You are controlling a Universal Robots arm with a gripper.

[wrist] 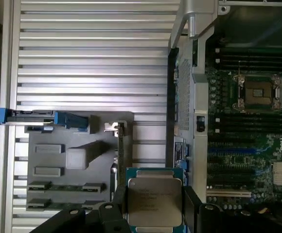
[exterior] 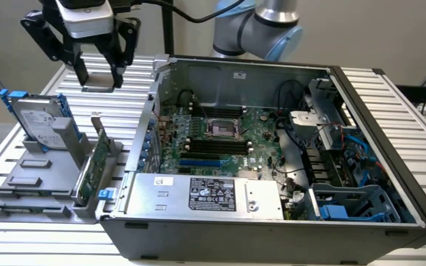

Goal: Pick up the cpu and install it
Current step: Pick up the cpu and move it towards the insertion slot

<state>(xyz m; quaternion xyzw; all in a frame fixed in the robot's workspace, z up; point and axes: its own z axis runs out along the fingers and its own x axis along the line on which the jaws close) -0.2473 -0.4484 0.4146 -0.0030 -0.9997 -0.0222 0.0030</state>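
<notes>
The gripper hangs in the air over the far left of the slatted table, as the exterior view sees it, with its two black fingers clamped on opposite edges of the cpu. In the wrist view the cpu lies flat between the fingers of the gripper, its dull silver top facing the camera. The chip is lifted clear of the grey holder below, where a hard drive in a blue bracket stands upright. To the exterior view's right lies the open computer case, with the motherboard on its floor and the square socket near the board's middle, well apart from the chip. A silver box with a black label fills the case's near corner
</notes>
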